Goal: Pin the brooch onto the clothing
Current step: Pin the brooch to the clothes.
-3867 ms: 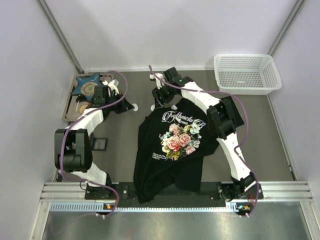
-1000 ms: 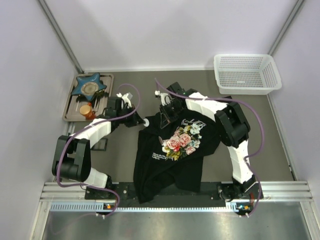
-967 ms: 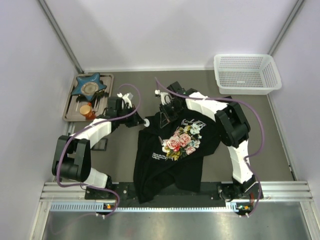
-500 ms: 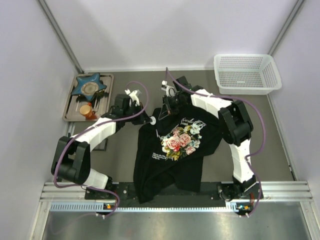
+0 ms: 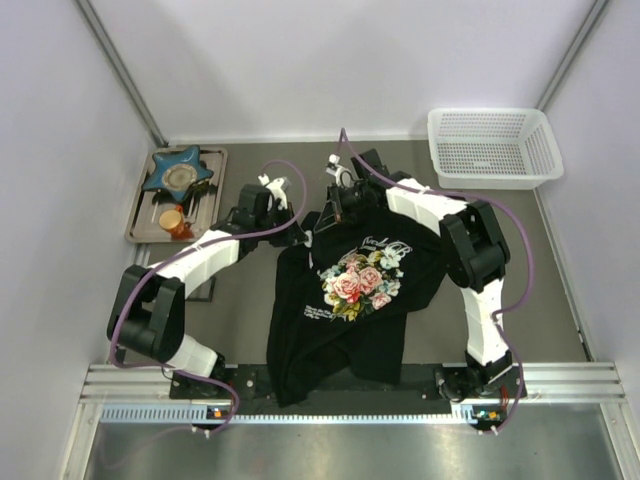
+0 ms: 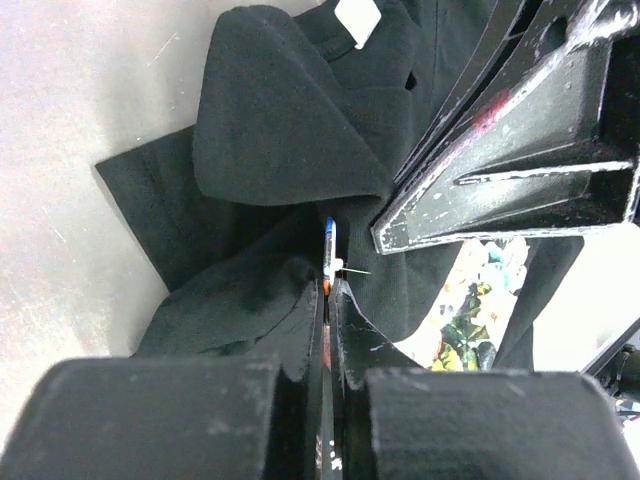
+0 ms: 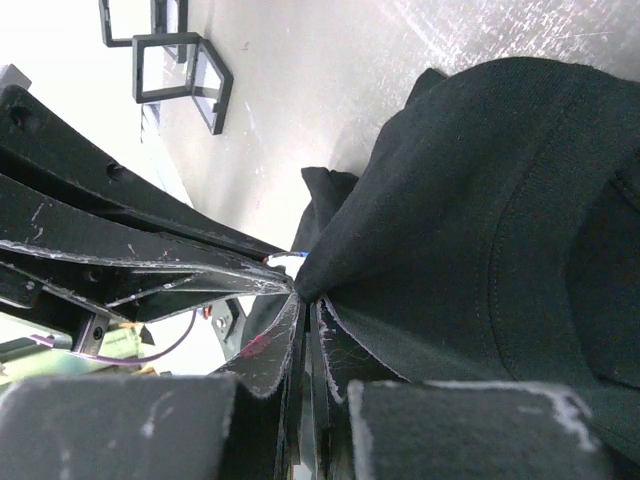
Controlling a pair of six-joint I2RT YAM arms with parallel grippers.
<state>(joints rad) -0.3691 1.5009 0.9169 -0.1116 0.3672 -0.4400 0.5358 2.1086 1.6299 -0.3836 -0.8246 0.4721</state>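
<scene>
The clothing, a black T-shirt with a rose print, lies mid-table with its collar end raised. My right gripper is shut on a fold of the clothing near the collar. My left gripper is shut on the brooch, which shows edge-on as a thin blue, white and orange sliver sticking out of the fingertips. The sliver sits against the black cloth, right beside the right fingers. In the right wrist view the brooch peeks out where both grippers meet.
A white mesh basket stands at the back right. A grey tray at the back left carries a blue star-shaped dish and a small orange piece. Black square frames lie on the table left of the shirt.
My left gripper has travelled right from near the tray to the shirt's collar. My right gripper has shifted right and slightly to the front with the fold, and the two now meet tip to tip.
</scene>
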